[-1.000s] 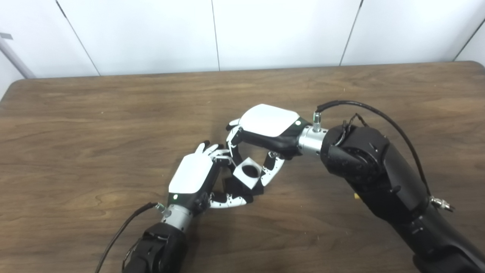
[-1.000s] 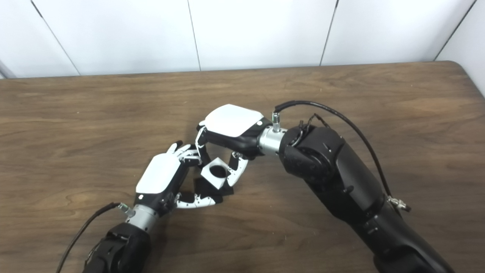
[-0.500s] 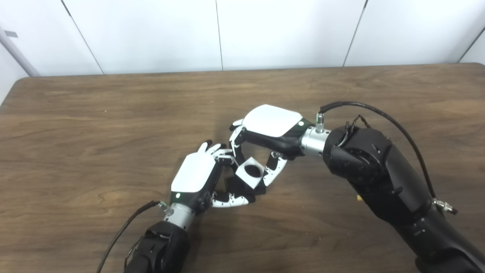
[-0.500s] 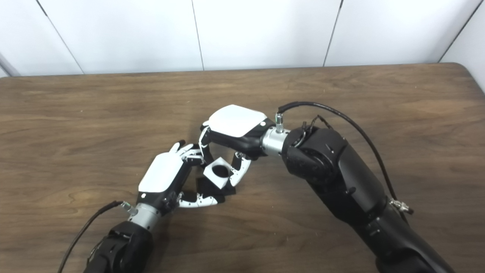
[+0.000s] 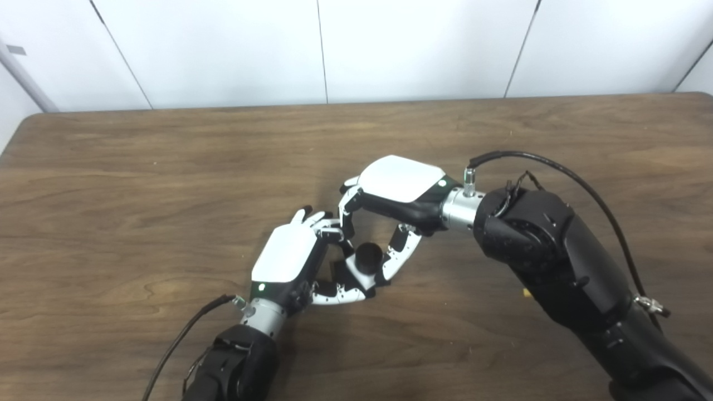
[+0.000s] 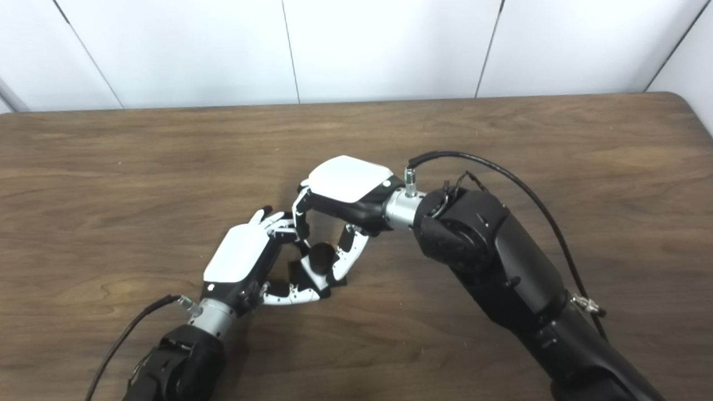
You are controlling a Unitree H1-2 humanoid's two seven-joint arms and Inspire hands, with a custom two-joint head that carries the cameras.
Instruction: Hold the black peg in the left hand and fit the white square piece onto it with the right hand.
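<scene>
Peg [image 5: 367, 257] between left hand [image 5: 289, 259], right hand [image 5: 398, 192]

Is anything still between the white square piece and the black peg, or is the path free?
Nothing visible blocks it. The black peg held in the left hand pokes up through the white square piece, which the right hand grips on either side.

Both views sit high on the head, side by side, angled down and forward over the wooden table [image 5: 167, 167] toward the white panelled wall [image 6: 390, 50]; moderately close; right eye offset rightward, showing the table's rounded right corner; both share the central tabletop and arms.
</scene>
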